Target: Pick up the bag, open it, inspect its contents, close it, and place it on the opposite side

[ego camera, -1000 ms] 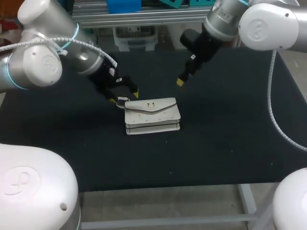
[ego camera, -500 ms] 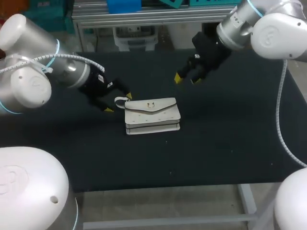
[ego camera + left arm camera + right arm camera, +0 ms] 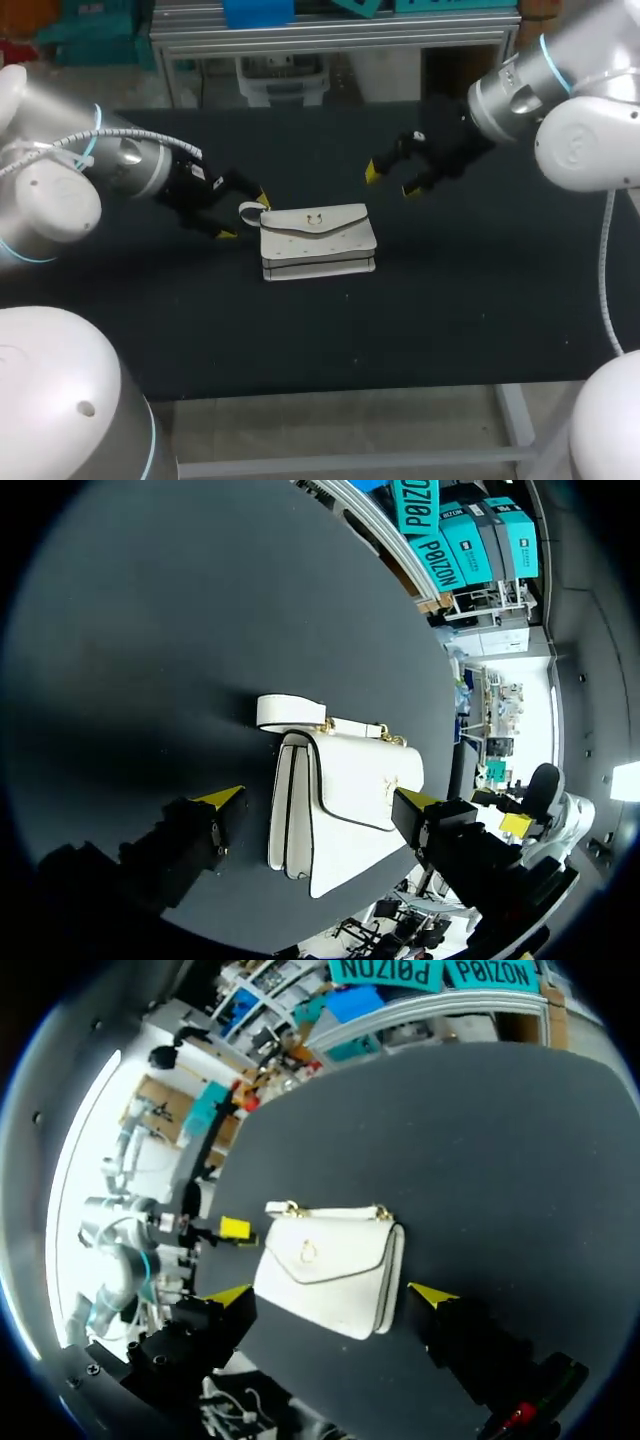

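Note:
A small white flap bag (image 3: 318,240) with a gold clasp lies closed in the middle of the black table. Its short strap loop (image 3: 248,210) sticks out at its left end. My left gripper (image 3: 244,217) is open just left of the bag, its fingers on either side of the strap loop without touching it. In the left wrist view the bag (image 3: 345,805) lies ahead of the open gripper (image 3: 320,800). My right gripper (image 3: 390,181) hangs open behind the bag's right end, apart from it. In the right wrist view the bag (image 3: 325,1265) lies ahead of the open gripper (image 3: 331,1294).
The black tabletop (image 3: 450,300) stretches out on both sides of the bag and toward the front edge. No other object stands on it.
My left arm has drawn back to the left, its gripper staying by the strap. My right gripper has swung to the right and turned. The bag has not moved.

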Robot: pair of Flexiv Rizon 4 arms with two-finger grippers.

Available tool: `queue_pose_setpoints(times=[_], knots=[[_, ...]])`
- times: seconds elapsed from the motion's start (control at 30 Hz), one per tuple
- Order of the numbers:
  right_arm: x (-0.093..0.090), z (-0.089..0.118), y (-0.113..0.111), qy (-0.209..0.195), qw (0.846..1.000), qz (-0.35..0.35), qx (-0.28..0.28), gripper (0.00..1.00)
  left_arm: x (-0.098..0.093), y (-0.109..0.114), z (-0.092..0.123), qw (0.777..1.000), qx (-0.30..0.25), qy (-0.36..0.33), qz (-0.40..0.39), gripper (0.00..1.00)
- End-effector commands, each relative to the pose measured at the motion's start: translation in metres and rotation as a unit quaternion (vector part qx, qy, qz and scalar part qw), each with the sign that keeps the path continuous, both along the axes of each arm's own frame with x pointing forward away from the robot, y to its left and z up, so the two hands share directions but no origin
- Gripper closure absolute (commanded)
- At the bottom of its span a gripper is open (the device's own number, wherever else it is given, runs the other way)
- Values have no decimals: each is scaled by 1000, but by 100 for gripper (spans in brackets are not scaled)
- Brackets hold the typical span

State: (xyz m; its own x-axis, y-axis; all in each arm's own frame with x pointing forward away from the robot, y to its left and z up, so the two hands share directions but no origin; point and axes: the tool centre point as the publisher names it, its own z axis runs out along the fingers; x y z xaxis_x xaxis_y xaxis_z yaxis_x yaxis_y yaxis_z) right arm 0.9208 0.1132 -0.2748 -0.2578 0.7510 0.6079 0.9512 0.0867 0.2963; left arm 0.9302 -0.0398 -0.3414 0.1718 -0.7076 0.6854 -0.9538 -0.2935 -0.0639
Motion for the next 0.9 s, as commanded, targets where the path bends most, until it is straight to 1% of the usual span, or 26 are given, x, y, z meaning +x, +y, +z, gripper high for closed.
queue_pose_setpoints(times=[0.03,0.4,0.43,0.47,0.5,0.53,0.57,0.6,0.63,0.67,0.7,0.77,0.8,0.9], knots=[[-9,-5,-5,-85,993,-65,44,0,-1,-5,-4,1000,8,-11,1,0],[-9,-5,-5,-85,993,-65,44,0,-1,-5,-4,1000,8,-11,1,0],[-5,-5,0,-50,994,-60,76,0,-1,-5,-4,1000,8,-11,1,0],[-2,-4,5,-34,993,-62,90,0,0,-8,-5,1000,7,-6,-4,0],[1,-4,9,-4,992,-62,109,0,-1,-10,-6,1000,3,-11,-3,0],[2,-4,15,34,991,-60,118,0,1,-12,-6,1000,2,-10,9,0],[4,-3,18,32,991,-66,112,0,1,-14,-6,1000,-1,-5,4,0],[6,-2,20,61,988,-73,124,0,2,-16,-6,1000,-5,-5,7,0],[6,-3,22,92,986,-68,123,0,4,-17,-6,1000,-11,1,14,0],[7,-4,22,110,983,-79,122,0,5,-19,-6,1000,-14,6,12,0],[8,-5,22,134,979,-76,130,0,6,-20,-6,1000,-20,10,14,0],[8,-7,21,166,972,-84,141,0,9,-23,-7,1000,-19,16,15,0],[8,-8,20,183,969,-77,147,0,10,-24,-7,1000,-21,18,13,0],[7,-9,18,197,965,-83,151,0,12,-27,-9,999,-23,22,12,0]])
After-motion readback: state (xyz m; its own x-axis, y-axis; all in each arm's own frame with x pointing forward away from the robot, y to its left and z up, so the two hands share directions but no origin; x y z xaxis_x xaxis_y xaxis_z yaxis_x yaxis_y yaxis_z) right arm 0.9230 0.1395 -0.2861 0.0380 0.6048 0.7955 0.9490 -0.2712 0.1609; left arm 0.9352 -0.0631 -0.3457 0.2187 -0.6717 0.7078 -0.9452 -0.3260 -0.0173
